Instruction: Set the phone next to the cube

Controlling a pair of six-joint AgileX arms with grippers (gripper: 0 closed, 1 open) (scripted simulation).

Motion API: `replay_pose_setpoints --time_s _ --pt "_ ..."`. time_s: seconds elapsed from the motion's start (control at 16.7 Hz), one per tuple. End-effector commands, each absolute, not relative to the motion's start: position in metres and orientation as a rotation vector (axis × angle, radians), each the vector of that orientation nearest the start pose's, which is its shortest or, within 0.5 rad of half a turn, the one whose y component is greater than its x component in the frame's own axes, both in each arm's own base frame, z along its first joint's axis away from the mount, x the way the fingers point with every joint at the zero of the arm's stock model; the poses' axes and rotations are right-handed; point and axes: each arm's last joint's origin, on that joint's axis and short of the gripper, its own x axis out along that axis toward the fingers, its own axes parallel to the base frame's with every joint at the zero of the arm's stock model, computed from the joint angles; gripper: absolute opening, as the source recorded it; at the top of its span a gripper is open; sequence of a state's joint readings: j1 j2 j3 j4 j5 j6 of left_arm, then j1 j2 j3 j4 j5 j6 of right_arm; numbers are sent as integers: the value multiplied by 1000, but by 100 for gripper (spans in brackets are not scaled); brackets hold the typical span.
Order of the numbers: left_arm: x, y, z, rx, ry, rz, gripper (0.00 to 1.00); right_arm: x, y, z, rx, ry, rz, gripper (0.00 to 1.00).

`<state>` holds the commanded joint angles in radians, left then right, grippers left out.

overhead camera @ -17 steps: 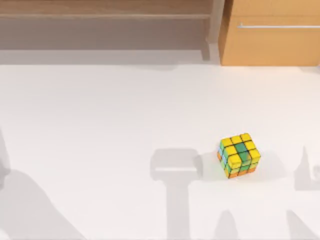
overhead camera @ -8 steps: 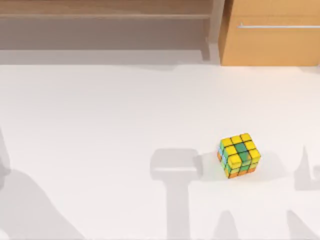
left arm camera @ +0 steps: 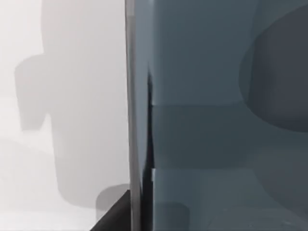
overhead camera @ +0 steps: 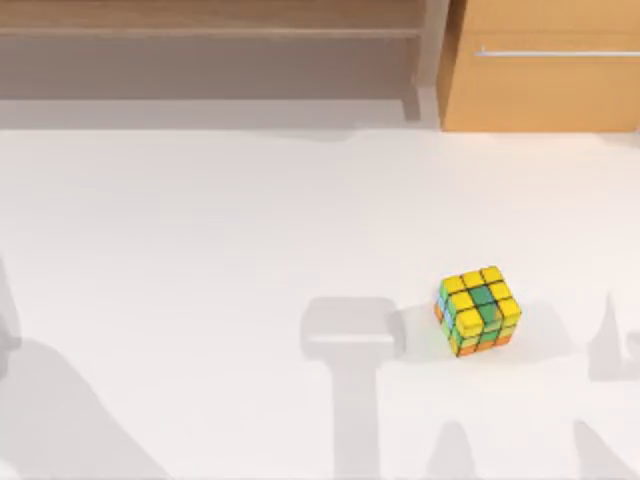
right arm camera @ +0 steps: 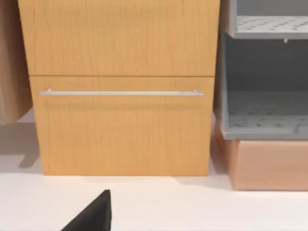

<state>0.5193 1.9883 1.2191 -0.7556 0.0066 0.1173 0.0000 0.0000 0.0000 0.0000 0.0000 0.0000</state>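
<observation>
Left gripper (left arm camera: pixel 115 214) shows as a dark wedge at the foot of its wrist view, and the phone (left arm camera: pixel 216 120) stands very close in front of it, its broad dark face filling the right half of the view, its silvery rim (left arm camera: pixel 131 96) running straight up the view. Whether the gripper is clamped on the phone I cannot tell, as the hold itself is hidden. Past the rim lies the white table (overhead camera: pixel 200 250). From above, a block-shaped shadow (overhead camera: pixel 350 328) falls just beside the cube (overhead camera: pixel 478 310), on the side toward the left arm, but the gripper and phone are out of that view.

Handling, as I judge it: the phone is stiff, thin and fairly light, with a glossy face that looks slippery and could crack or scratch. It is best held across its two long edges near the middle, never by the face, and set down flat and gently. The cube looks light enough to slide at a nudge, so the phone should go down beside it without touching.

Right gripper (right arm camera: pixel 94 216) sits parked, facing the wooden cabinet (right arm camera: pixel 120 120).
</observation>
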Motion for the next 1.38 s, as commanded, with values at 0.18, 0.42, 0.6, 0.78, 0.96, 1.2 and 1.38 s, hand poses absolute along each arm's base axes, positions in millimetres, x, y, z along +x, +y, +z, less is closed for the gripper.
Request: replay_pose_setpoints --time_s 0.18,0.42,0.6,0.78,0.96,1.2,1.38 --pt "307 178 126 -311 1503 325 0 106 -1 160 0 0 0 100" --pt "307 178 134 -311 1502 326 0 106 -1 160 0 0 0 100" --pt "309 177 137 -307 1493 325 0 106 -1 160 0 0 0 100" --pt "324 164 155 -287 1445 309 0 106 -1 160 0 0 0 100" --pt "346 134 165 -275 1437 258 0 106 -1 160 0 0 0 100" --pt "376 72 166 -260 1487 163 0 106 -1 160 0 0 0 100" --pt "389 13 161 -237 1559 94 0 106 -1 160 0 0 0 100"
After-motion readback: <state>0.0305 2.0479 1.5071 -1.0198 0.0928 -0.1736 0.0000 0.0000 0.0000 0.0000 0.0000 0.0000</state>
